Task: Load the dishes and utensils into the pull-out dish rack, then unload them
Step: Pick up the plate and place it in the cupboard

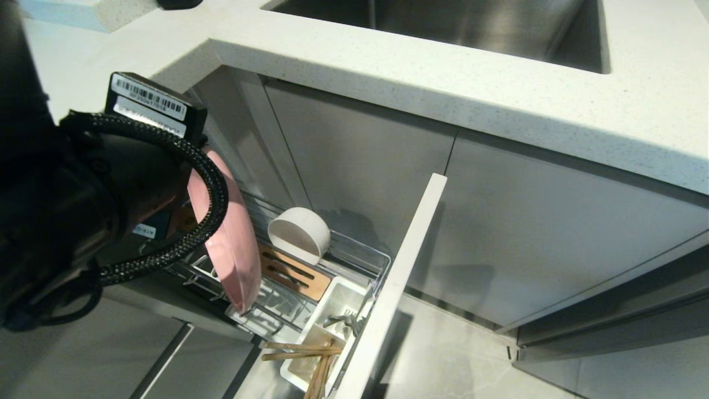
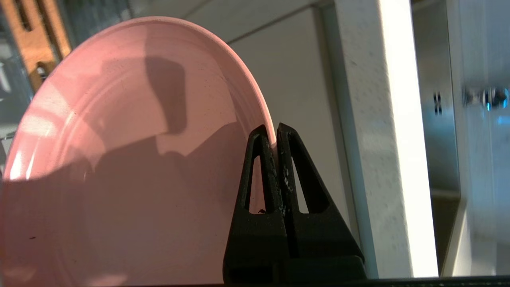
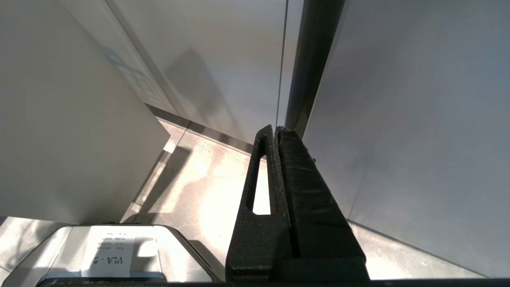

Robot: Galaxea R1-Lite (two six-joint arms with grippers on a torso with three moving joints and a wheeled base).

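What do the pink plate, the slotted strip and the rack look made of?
Pink plate: likely glazed ceramic, possibly melamine; glossy, with sharp reflections.
Slotted strip: wood or bamboo by its warm matte tan.
Rack: chromed metal wire, thin and shiny.

The left arm hides the pink plate's (image 1: 232,244) upper rim (and the pull-out dish rack's (image 1: 354,249) rear), while the frame edge crops the chopsticks (image 1: 316,366).

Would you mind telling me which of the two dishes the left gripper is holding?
The pink plate: the left gripper pinches its rim, holding it on edge above the rack. The white bowl sits tilted, untouched, in the rack.
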